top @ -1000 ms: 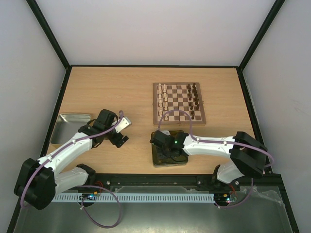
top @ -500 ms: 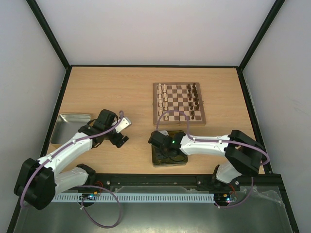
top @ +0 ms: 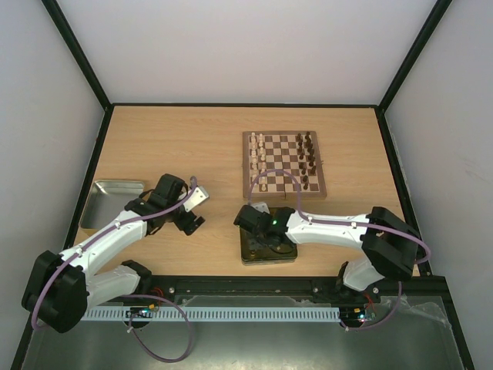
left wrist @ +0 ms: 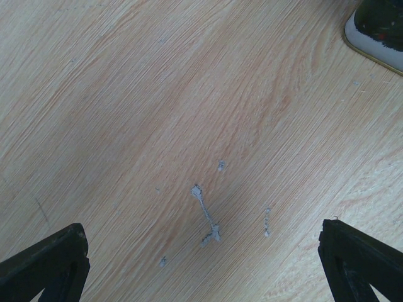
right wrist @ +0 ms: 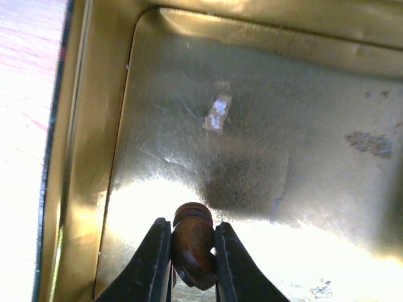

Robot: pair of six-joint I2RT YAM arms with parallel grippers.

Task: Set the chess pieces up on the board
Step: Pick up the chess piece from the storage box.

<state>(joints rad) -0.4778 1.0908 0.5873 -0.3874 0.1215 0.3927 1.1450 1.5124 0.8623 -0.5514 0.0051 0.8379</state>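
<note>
While right tool [right wrist: 192, 225] pinches dark piece [right wrist: 192, 251] in tin [right wrist: 283, 157] | axis along tool, head outward | left tool [left wrist: 201, 226] agape

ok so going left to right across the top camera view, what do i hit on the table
grey metal tray → left pincer → gold tin; the board overlaps the tin sideways, so it's left out

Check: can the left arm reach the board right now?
Probably yes: bare table lies between the left gripper and the board; the right gripper, off that line, grips a dark piece in the tin.
</note>
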